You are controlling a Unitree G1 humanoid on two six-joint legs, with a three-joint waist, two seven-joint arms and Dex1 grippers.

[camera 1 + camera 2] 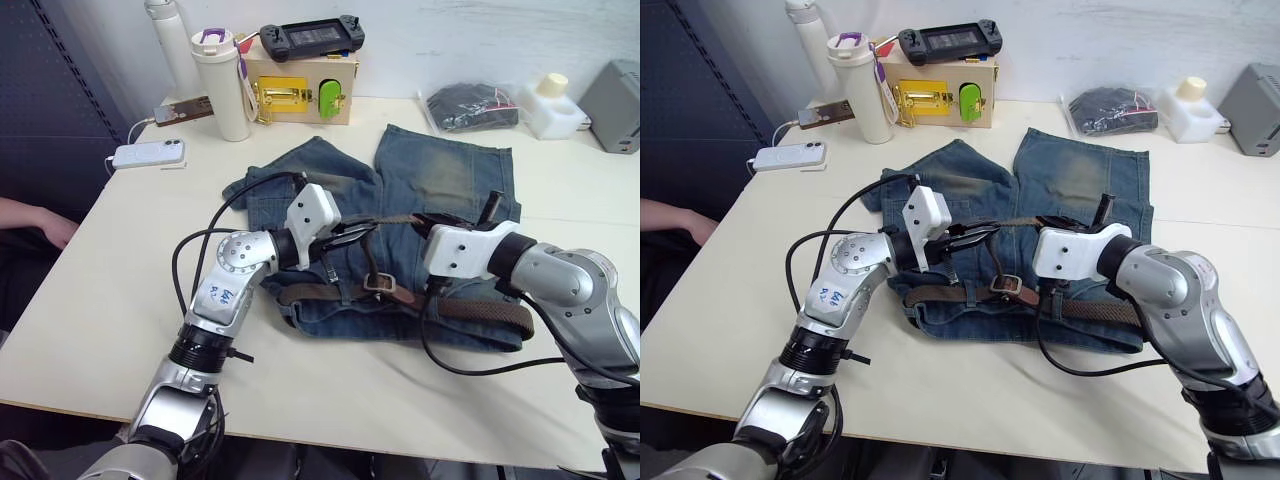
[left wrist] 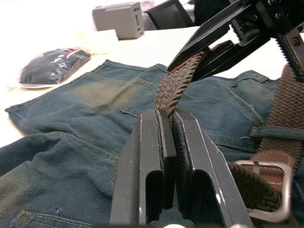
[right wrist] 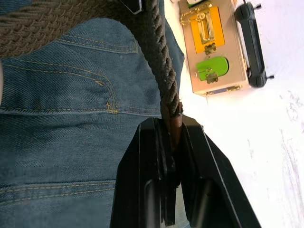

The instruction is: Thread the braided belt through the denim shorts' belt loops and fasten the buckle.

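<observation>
The denim shorts (image 1: 440,170) lie flat on the table, waistband toward the front edge. The braided belt (image 1: 480,310) runs along that waistband, passing under a belt loop (image 2: 278,132). Its silver buckle (image 1: 378,283) rests near the middle of the waist. A free stretch of the belt is lifted above the shorts, held between both grippers. My left gripper (image 2: 168,118) is shut on the woven strap. Just to its right, my right gripper (image 3: 171,128) is shut on the strap's end.
At the back stand a white tumbler (image 1: 222,85), a wooden latch box (image 1: 300,90) with a game console (image 1: 312,38) on top, a bagged black bundle (image 1: 470,105) and a white bottle (image 1: 552,105). A phone (image 1: 148,154) lies back left. A person's hand (image 1: 30,225) rests at the left edge.
</observation>
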